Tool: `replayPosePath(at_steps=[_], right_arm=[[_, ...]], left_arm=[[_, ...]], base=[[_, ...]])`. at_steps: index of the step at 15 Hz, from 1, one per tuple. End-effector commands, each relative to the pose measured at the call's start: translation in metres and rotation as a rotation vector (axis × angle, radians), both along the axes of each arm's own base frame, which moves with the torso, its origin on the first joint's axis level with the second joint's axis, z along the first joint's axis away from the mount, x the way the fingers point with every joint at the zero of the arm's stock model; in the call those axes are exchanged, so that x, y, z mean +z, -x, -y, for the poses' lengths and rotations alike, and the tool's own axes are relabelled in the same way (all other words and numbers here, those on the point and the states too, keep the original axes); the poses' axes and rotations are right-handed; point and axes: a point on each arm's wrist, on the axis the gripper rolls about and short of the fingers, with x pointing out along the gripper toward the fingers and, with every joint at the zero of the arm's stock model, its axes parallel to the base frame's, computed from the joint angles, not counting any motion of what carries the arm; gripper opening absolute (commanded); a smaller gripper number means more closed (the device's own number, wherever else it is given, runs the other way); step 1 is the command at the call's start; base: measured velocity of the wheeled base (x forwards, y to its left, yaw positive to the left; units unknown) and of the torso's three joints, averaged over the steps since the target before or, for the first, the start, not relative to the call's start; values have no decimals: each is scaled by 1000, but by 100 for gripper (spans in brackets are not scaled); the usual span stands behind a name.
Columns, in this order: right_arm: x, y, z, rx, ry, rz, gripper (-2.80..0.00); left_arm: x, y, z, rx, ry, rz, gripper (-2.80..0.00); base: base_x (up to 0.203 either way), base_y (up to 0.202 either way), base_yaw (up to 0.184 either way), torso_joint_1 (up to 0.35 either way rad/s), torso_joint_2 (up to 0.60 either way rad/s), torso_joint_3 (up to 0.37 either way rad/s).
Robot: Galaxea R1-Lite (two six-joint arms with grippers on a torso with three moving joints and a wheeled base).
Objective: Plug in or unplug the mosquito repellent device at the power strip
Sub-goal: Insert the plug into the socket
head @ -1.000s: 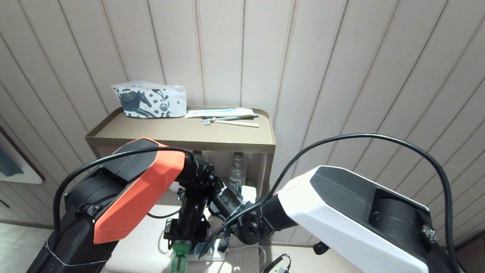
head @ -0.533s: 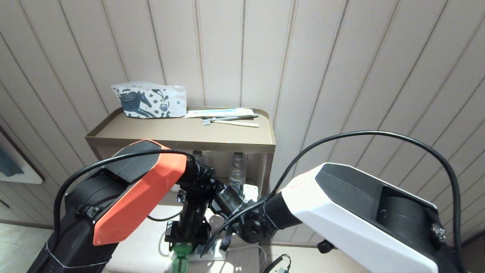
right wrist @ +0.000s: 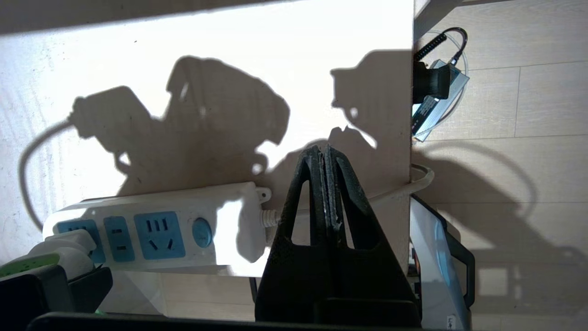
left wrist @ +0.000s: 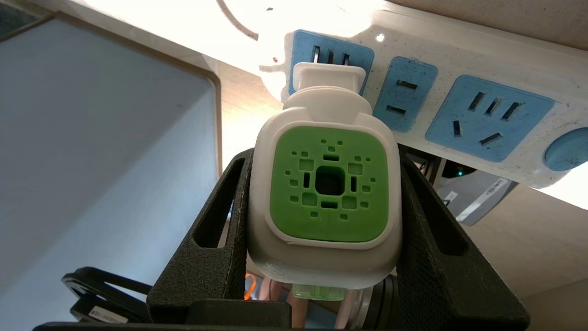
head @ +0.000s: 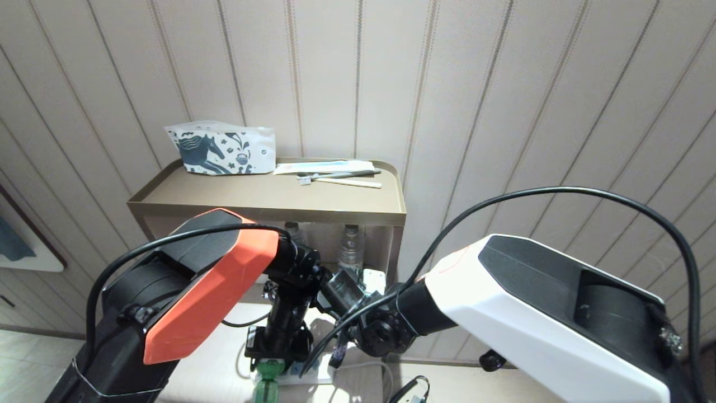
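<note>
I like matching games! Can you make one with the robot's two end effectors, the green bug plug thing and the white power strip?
Things:
1. left end effector
2. right end effector
3. mosquito repellent device
4. power strip

States:
A. shut, holding nothing
B. lying on the sunlit surface
C. prongs at the end socket
D. gripping the device's sides

Pairs: 1-D, 2-A, 3-C, 4-B

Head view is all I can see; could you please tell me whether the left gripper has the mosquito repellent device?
Observer: Yes, the left gripper grips the mosquito repellent device by its white-and-green head.
Operator: Which socket is it at?
Observer: The power strip, end socket farthest from the button; the prongs are hidden.
Operator: And the right gripper?
Observer: The right gripper is shut and empty, by the strip's cord end.
</note>
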Motion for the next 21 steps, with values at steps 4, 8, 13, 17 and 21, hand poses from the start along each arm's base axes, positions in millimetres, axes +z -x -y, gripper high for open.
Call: replayPosePath(at_steps=[4, 8, 13, 17, 21], right_arm=[[1, 0, 0, -6, -3, 1, -280], [1, 0, 0, -6, -3, 1, -280], [0, 1, 0, -5, -4, 0, -280], [-1, 2, -1, -5, -4, -2, -280], [0, 1, -1, -5, -4, -1, -280]], left_arm=[[4, -14, 1, 19, 21, 34, -280], [5, -28, -1, 38, 20, 38, -280], [5, -31, -5, 52, 21, 40, -280], [8, -31, -5, 52, 26, 48, 0], [8, -31, -5, 53, 23, 50, 0]], base=[[0, 0, 0, 0, 0, 0], [0, 0, 0, 0, 0, 0], [0, 0, 0, 0, 0, 0], [0, 0, 0, 0, 0, 0], [0, 0, 0, 0, 0, 0]])
